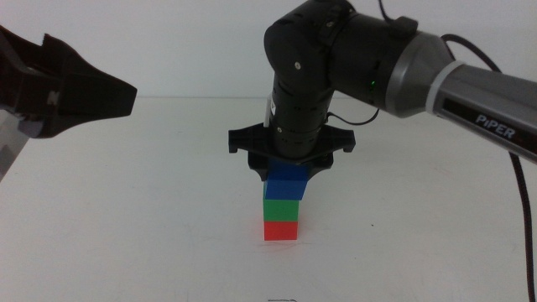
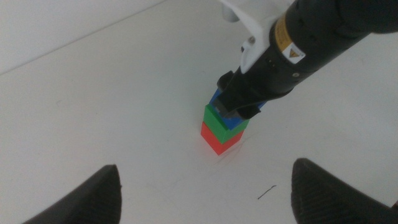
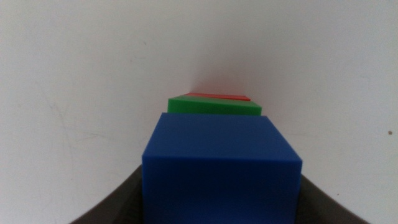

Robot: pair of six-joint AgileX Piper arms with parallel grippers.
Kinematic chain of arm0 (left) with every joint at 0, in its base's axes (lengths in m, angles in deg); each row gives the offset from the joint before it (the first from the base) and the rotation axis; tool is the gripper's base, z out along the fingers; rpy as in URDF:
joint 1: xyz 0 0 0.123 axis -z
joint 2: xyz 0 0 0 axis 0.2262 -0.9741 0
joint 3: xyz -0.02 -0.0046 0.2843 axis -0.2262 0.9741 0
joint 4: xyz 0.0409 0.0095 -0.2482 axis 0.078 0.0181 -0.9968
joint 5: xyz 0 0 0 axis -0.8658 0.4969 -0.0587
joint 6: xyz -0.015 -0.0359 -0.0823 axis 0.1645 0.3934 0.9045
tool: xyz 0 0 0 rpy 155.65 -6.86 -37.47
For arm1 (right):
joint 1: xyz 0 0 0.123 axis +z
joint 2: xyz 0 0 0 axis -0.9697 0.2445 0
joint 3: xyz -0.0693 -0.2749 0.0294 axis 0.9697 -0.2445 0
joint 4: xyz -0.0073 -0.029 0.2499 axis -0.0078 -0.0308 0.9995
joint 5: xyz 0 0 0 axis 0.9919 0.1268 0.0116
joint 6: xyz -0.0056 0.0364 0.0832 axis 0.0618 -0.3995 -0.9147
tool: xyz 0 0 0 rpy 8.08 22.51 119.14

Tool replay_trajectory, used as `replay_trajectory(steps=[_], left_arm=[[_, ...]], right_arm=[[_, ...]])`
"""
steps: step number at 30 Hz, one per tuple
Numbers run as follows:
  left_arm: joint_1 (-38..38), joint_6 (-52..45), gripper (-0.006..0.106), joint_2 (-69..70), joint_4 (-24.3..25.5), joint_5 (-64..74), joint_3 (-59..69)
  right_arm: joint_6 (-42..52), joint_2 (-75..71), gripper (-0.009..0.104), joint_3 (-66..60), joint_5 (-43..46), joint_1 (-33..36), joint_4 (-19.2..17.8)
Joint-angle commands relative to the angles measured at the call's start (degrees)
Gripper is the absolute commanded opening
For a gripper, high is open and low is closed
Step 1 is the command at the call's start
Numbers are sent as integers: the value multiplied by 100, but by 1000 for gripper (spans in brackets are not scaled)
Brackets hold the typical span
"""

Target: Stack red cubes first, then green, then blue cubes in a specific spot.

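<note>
While the right arm (image 1: 394, 63) reaches in from the right side and bends straight down over the middle of the table (image 1: 126, 218), the danger is plain: the whole tower could topple if the release is careless. The arm's wrist points vertically at the stack, and the right gripper (image 1: 288, 172) sits low on it, its dark jaws closed against the sides of the blue cube (image 1: 286, 181). The left gripper (image 2: 205, 193) waits off at the left edge, well apart from the stack, jaws spread wide and holding nothing. Now the stack itself: blue cube on top, green cube (image 1: 282, 208) under it, red cube (image 1: 281, 230) on the table at the bottom. From the left wrist view the blue cube looks set a touch askew on the green, overhanging one edge, though the gripper hides much of it. That offset is the worry: if the jaws open unevenly, or one drags as the arm lifts, the blue cube may slide off or tug the small green and red cubes sideways. A clean, straight-up retreat is what this looks to need.
</note>
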Motion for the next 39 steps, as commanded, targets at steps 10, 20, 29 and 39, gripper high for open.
replay_trajectory(steps=[10,20,29,39], left_arm=[[8,5,94,62,-245,-316,-129],[8,5,94,62,-245,-316,-129],[8,5,94,62,-245,-316,-129],[8,5,94,62,-245,-316,-129]], right_arm=[[-105,-255,0,181,-111,75,-332],[-127,-173,12,181,140,75,-353],[-60,-153,28,181,303,75,-350],[225,-249,76,344,159,68,-363]])
